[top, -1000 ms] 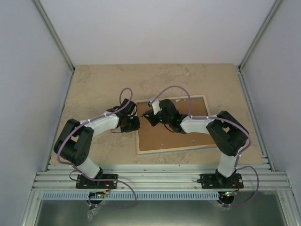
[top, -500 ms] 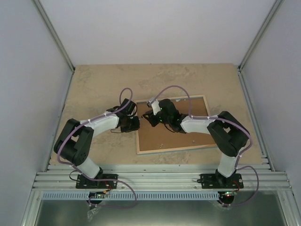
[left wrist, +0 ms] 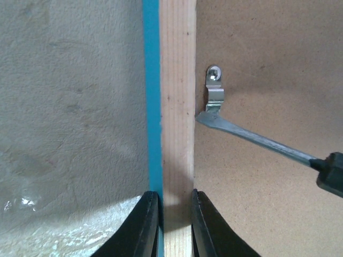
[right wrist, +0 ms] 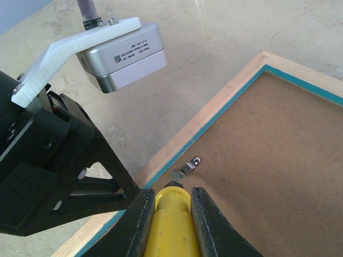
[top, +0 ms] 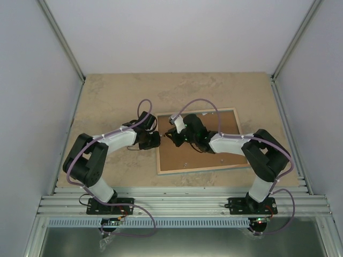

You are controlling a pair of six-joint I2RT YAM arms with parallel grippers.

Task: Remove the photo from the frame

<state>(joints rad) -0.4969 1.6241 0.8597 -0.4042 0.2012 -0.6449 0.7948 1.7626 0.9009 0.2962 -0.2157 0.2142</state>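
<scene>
Since one second ago, the right arm [top: 236, 143] is shifted a little to the right, and the frame [left wrist: 177, 80] is shifted slightly to the right with it. The frame is laid face down on the counter [left wrist: 69, 107], right of the middle, with the brown backing board [left wrist: 268, 64] turned up. Its left wood rim is clamped between the fingers of the left gripper [left wrist: 172, 195]. The right gripper [right wrist: 171, 191] is closed around the yellow handle of a screwdriver [right wrist: 171, 222]. The flat tip of the screwdriver is touching a small metal clip [left wrist: 215, 93] on the backing board, just beside the left rim. The photo cannot be seen from this side.
</scene>
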